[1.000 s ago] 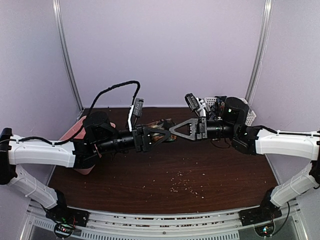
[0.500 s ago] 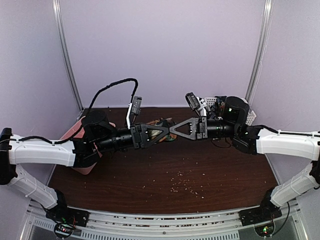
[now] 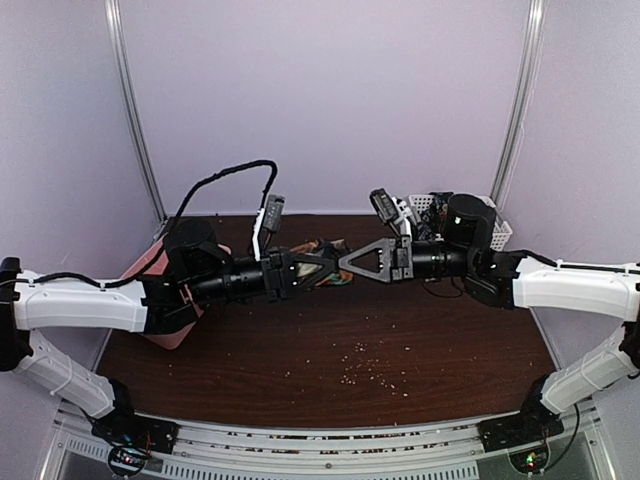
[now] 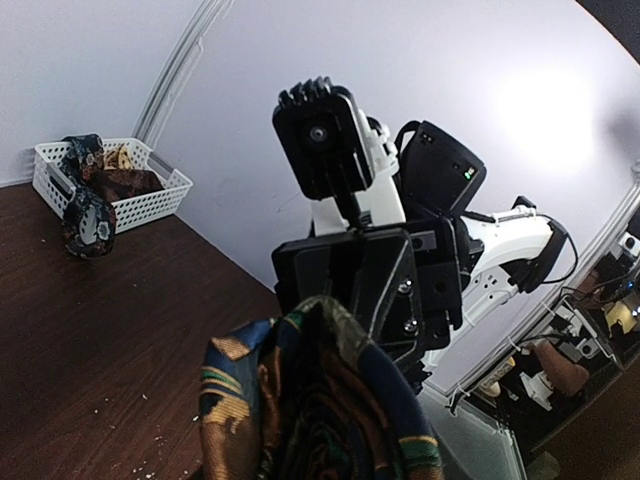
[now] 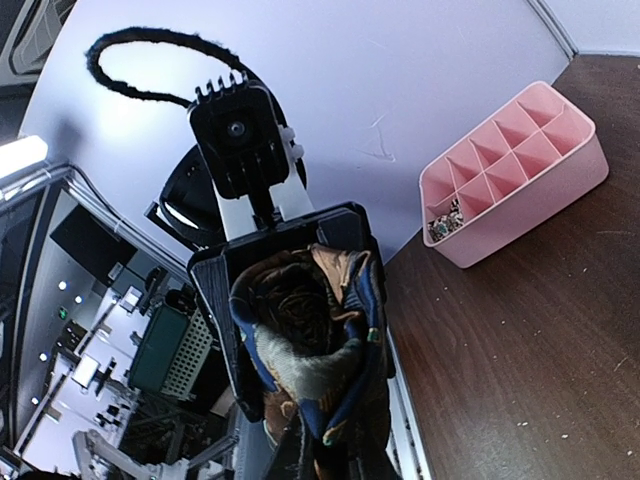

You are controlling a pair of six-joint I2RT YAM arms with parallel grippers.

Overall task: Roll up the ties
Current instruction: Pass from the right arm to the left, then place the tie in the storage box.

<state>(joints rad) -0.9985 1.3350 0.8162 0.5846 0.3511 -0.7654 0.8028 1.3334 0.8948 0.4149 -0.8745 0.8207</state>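
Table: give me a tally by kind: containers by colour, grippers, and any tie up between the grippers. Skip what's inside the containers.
Pink divided tray: 1
White basket: 1
Tie between the grippers, a patterned coil: 1
Grippers: 2, left gripper and right gripper
Total: 5

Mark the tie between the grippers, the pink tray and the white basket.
tie (image 4: pixel 310 400): left wrist view, on the rolled fabric.
pink tray (image 5: pixel 530 205): right wrist view, on its outer wall.
white basket (image 4: pixel 150 207): left wrist view, on its mesh wall.
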